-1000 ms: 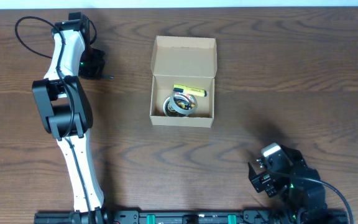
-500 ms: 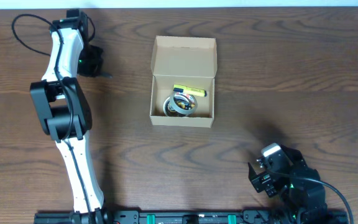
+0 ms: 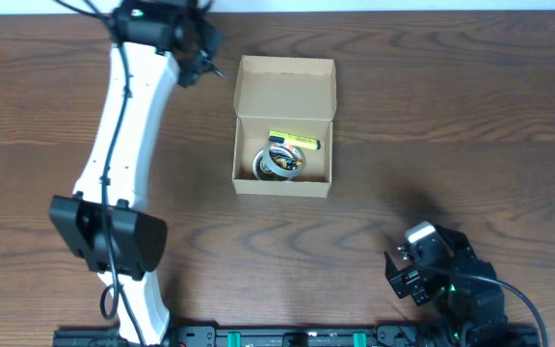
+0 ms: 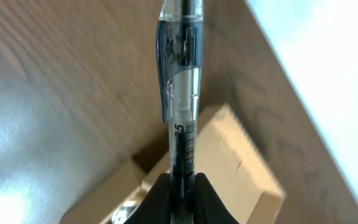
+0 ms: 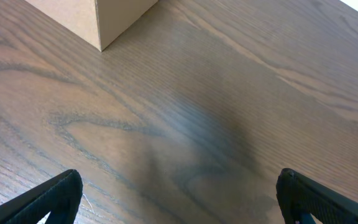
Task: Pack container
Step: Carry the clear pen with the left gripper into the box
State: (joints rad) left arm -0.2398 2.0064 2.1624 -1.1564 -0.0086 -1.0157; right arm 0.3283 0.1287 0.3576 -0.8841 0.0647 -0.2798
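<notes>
Left arm point(image 3: 123, 145) moves up the tabletop point(image 3: 403, 145) to the container point(image 3: 285, 87) lid corner, left jaws clenched on pen point(image 4: 181, 93); right jaws released.

Overhead, the light is bright and even, falling from above, and the wooden table point(image 3: 470, 116) shows its grain crisply. One soft, dark shadow smudges the wood just beyond my right arm point(image 3: 451, 284) — its edges are diffuse, not hard. From my left wrist, only the pen point(image 4: 182, 124) is sharp. The container point(image 4: 229, 162) and the wood behind it are blurred, a pale glare patch sits lower left, and the upper right is washed out to white. From my right wrist, the near grain is clear, a hazy shadow darkens mid-frame, the far right corner pales with glare — and the fingers of my right gripper point(image 5: 182, 198) read as near-black shapes
</notes>
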